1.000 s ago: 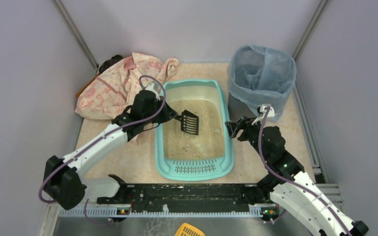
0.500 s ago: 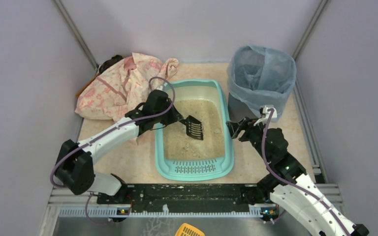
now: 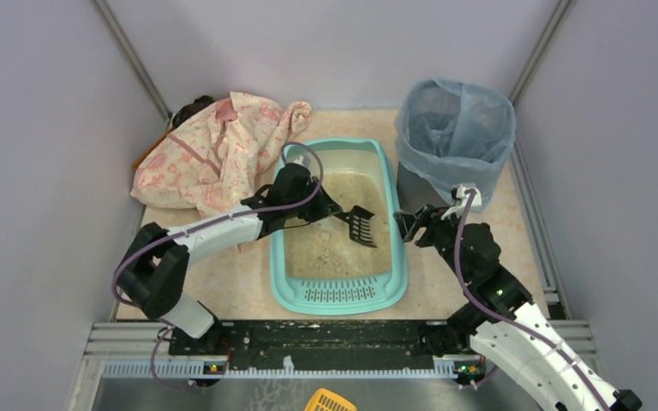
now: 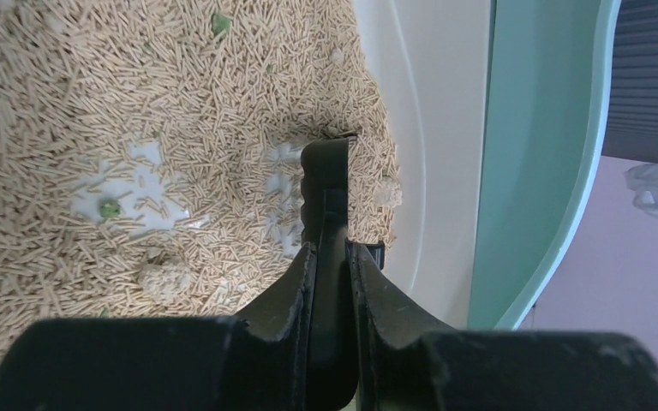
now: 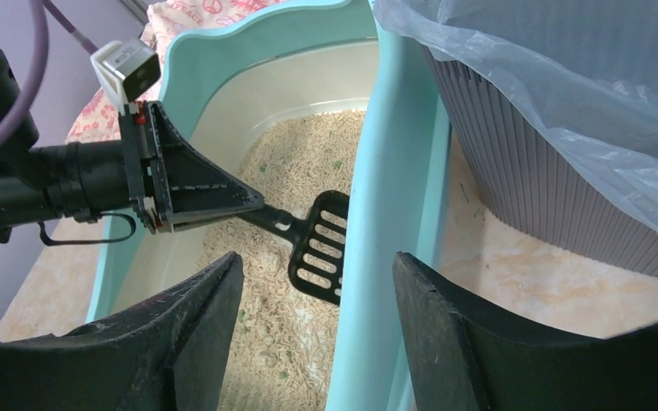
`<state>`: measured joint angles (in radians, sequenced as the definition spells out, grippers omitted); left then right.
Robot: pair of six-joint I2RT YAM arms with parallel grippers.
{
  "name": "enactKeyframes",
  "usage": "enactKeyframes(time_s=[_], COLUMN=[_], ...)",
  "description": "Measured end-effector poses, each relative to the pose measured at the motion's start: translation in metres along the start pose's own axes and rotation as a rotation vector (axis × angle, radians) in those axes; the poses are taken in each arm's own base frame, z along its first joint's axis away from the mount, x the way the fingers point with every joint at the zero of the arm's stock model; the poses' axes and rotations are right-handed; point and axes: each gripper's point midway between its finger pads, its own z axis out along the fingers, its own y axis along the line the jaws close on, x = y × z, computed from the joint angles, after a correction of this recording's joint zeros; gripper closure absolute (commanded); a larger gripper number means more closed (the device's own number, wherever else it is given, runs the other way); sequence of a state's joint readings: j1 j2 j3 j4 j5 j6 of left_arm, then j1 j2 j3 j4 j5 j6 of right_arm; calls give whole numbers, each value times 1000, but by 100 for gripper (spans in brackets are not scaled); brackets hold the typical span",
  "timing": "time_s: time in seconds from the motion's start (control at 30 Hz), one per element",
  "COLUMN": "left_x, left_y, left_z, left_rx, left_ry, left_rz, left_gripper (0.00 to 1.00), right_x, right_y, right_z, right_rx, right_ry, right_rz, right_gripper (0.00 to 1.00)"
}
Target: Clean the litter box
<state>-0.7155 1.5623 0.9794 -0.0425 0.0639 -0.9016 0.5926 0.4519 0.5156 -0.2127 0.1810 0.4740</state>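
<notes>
Litter box point(image 3: 336, 294) at centre of the top view; black scoop point(image 3: 361, 227) is clenched by its handle in the left gripper point(image 3: 330, 214), inside the box.
A yellow slotted item point(image 3: 330, 401) is cut off at the bottom edge. The right gripper point(image 3: 403, 224) is held spread wide, nothing grasped, at the box's right rim. Green specks and clumps are shown by both wrist views. Upper right, a bag-lined bin point(image 3: 454, 128); upper left, pink cloth point(image 3: 214, 150), print unreadable.
</notes>
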Motion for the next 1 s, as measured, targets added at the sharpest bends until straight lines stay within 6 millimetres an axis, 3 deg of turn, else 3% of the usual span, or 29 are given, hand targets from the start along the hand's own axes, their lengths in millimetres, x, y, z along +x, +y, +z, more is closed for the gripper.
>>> enactKeyframes(time_s=[0.37, 0.6, 1.0], left_x=[17, 15, 15], left_y=[7, -11, -5], left_z=[14, 5, -11], left_rx=[179, 365, 382], left_ry=[33, 20, 30], left_rz=[-137, -164, -176], left_gripper=[100, 100, 100], right_x=[2, 2, 5], right_y=[-2, -3, -4], right_z=[-2, -3, -3], right_rx=[8, 11, 15], right_ry=[6, 9, 18], right_rz=[-4, -5, -6], right_gripper=[35, 35, 35])
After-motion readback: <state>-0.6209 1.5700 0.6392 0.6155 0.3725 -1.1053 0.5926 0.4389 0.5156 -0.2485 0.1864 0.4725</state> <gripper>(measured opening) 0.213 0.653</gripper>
